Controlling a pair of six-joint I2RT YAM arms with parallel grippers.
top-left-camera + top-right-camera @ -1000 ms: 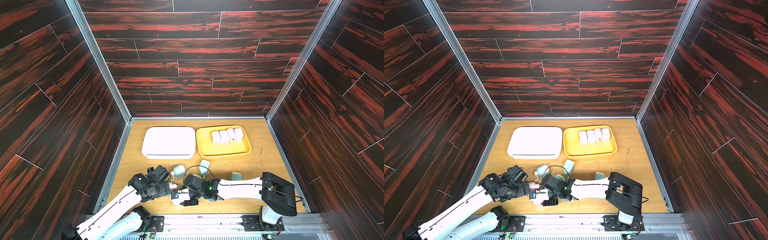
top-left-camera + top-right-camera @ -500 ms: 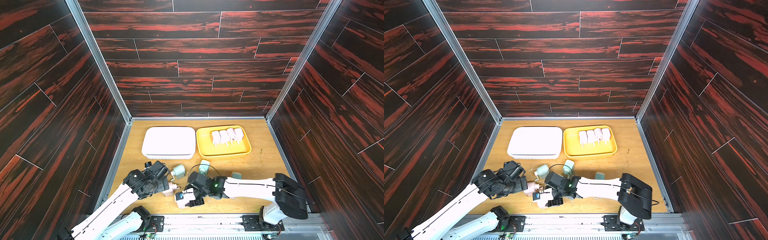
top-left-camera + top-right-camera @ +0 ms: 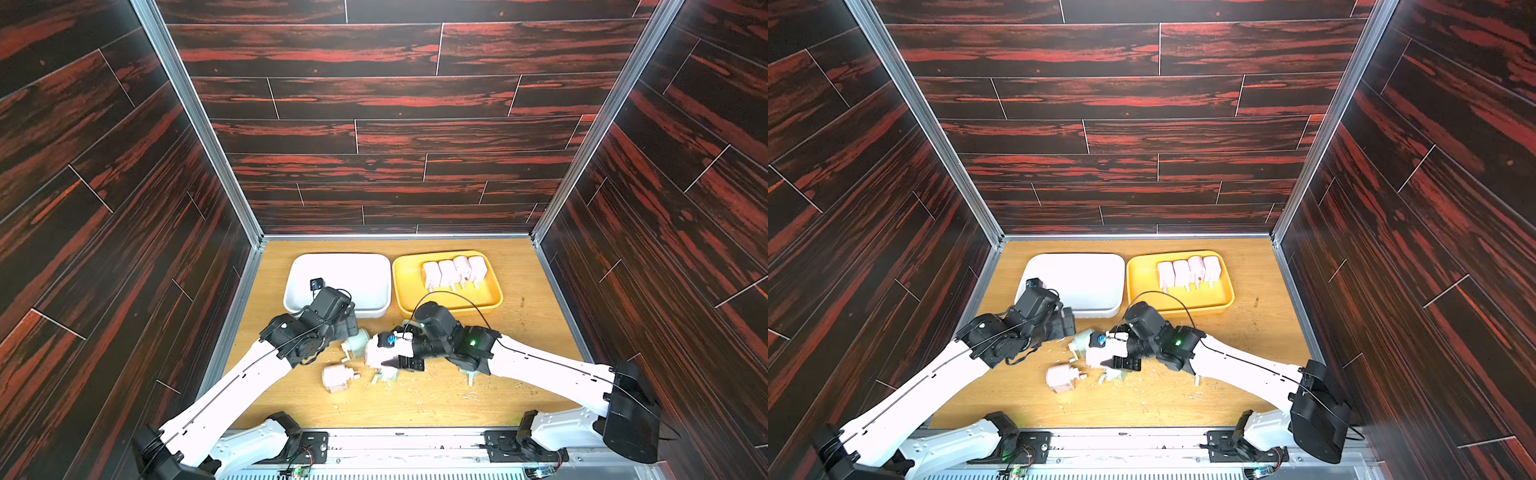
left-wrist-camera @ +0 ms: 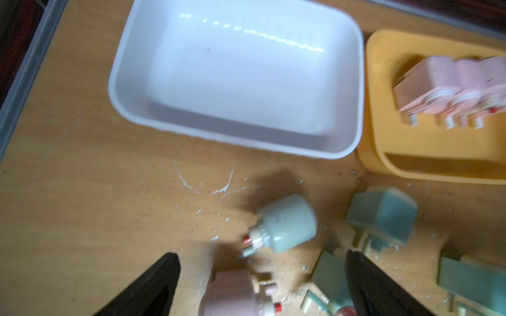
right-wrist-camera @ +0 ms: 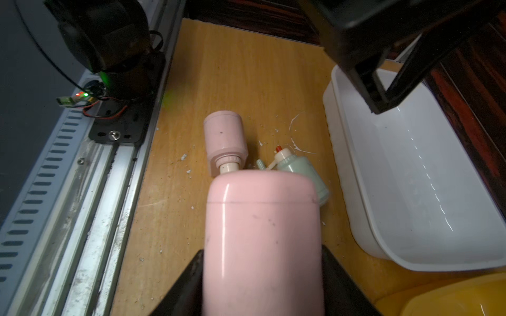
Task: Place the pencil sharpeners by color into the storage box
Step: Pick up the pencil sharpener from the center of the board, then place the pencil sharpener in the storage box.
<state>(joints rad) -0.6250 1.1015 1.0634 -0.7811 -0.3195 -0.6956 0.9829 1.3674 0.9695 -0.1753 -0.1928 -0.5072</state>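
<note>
Nearest the robot's base, a loose pink sharpener lies on its side on the wooden table, among white shavings. Just beyond it the right gripper is clamped on another pink sharpener, its black fingers pressed against both flanks, the block lifted off the wood as far as the right wrist view shows. The step in hand, then, reads as carrying a pink one to its tray. Beside that, a mint green sharpener lies tipped over with its white crank stub pointing toward the left gripper, whose jaws stand wide apart and hold nothing; more green sharpeners sit just beside it, partly hidden under the right arm in both top views. Farther back, the white storage box holds no sharpener, and the yellow storage box next to it holds a row of four pink sharpeners standing side by side. The next move likely calls for swinging the held block back over the yellow rim, setting it near the row without toppling it, while the left arm keeps clear
</note>
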